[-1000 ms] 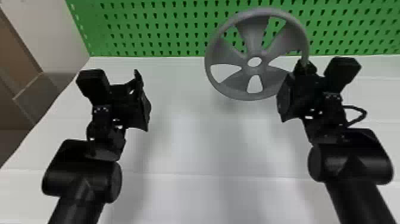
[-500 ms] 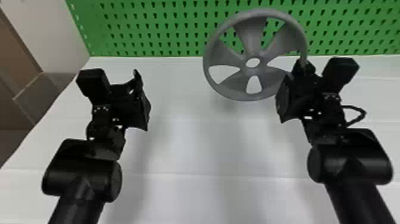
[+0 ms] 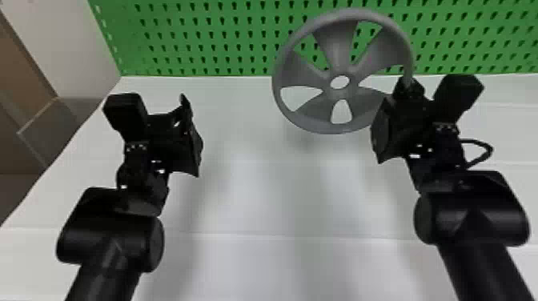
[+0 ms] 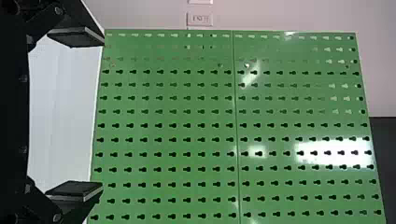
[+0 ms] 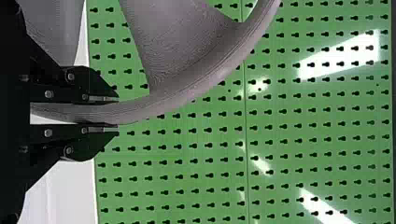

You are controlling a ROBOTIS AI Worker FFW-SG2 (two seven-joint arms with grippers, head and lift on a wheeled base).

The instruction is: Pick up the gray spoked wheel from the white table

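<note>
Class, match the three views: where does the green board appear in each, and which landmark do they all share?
Head view: the board runs along the top, behind the wheel.
Left wrist view: the board spans the middle, reaching the bottom edge.
Right wrist view: the board stretches from left of centre almost to the right edge, behind the wheel.
Shared landmark: the white table.

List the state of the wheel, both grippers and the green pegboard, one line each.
Gray spoked wheel: tilted, gripped at its rim, seemingly raised above the white table.
Right gripper: jaws closed on the wheel's rim.
Left gripper: jaws wide open, nothing between them.
Green pegboard: upright, behind the table.
</note>
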